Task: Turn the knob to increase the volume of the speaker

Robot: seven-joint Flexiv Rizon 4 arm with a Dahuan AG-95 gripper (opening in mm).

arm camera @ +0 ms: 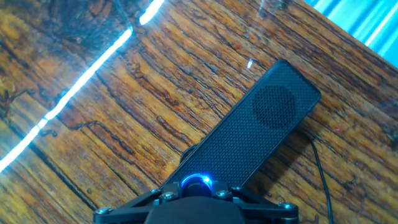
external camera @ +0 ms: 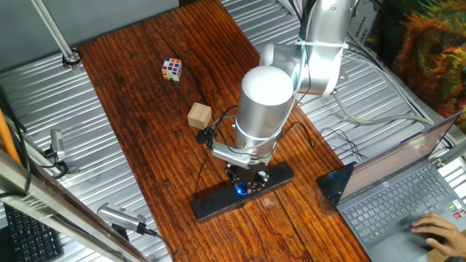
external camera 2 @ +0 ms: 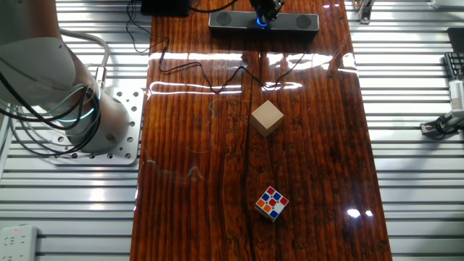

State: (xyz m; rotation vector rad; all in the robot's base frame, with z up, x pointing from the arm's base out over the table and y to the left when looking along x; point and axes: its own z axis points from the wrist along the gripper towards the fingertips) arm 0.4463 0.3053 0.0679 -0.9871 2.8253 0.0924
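The speaker (external camera: 211, 204) is a long black bar lying across the near end of the wooden board, and it also shows as the speaker (external camera 2: 297, 22) and the speaker (arm camera: 249, 137). At its middle the knob (arm camera: 196, 182) glows blue. My gripper (arm camera: 196, 186) comes down from above, with one finger close against each side of the knob. In one fixed view the gripper (external camera: 245, 180) covers most of the knob (external camera: 240, 190), leaving only blue light showing. In the other fixed view the gripper (external camera 2: 265, 10) sits over the knob (external camera 2: 261, 21) at the top edge.
A plain wooden cube (external camera: 199, 115) and a Rubik's cube (external camera: 172, 68) lie farther up the board. An open laptop (external camera: 408, 191) with a person's hand (external camera: 437, 230) on its keys stands to the right. A thin black cable (external camera 2: 217, 81) trails from the speaker across the wood.
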